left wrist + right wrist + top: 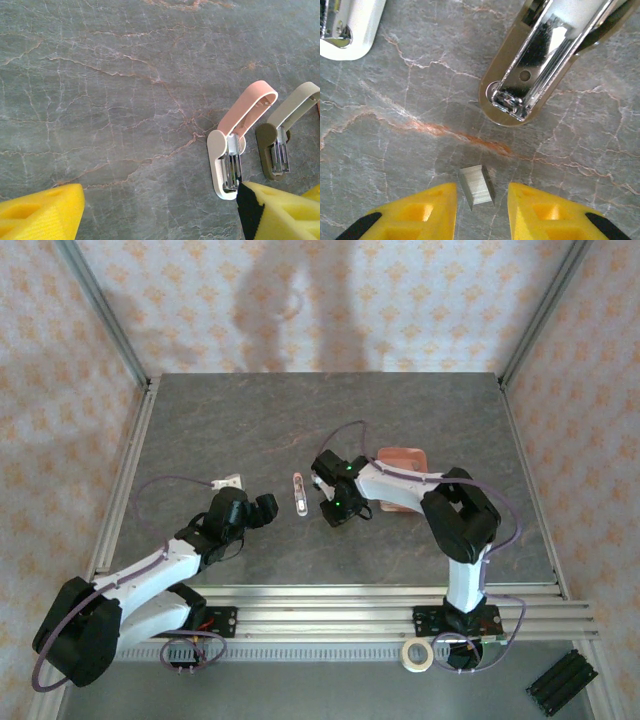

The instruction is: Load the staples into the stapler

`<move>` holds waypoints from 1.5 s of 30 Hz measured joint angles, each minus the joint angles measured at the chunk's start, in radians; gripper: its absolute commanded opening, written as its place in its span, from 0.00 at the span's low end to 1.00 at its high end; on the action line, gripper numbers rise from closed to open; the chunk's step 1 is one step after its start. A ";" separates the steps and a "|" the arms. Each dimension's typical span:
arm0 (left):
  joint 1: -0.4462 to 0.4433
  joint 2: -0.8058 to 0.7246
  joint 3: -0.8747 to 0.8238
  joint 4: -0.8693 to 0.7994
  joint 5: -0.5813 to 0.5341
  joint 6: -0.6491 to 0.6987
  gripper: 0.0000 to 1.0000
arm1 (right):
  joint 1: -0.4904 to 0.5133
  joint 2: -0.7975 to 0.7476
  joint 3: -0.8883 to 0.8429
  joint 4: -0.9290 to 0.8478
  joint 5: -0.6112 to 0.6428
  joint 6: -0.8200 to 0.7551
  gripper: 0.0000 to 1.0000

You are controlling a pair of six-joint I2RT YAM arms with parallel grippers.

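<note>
1. Staples (476,186): one short silvery strip lying flat on the table (395,150), between the spread fingers of the right gripper (481,202); neither finger visibly touches it
2. Stapler (223,167): hinged open, pink lid raised, metal channel exposed, just beside an olive-toned twin (268,150)
3. Left gripper (160,200): jaws wide apart, both fingertips clear of the stapler
4. Handling: the strip is probably light, stiff and slick, and liable to snap at its joints; pinch its long sides gently
</note>
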 measured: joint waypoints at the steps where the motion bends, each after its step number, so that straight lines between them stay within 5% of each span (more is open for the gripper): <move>1: 0.000 0.000 0.000 0.000 0.000 0.000 0.81 | 0.000 0.005 0.000 -0.001 -0.001 0.000 0.32; 18: 0.000 0.000 0.005 0.000 0.004 0.035 0.81 | -0.018 -0.016 -0.030 0.027 -0.019 0.035 0.19; 30: -0.019 -0.066 0.048 0.103 0.093 0.332 0.77 | -0.034 -0.429 -0.290 0.320 -0.183 0.277 0.19; 45: -0.066 -0.062 0.126 0.180 0.334 0.763 0.70 | -0.050 -0.661 -0.504 0.561 -0.264 0.531 0.20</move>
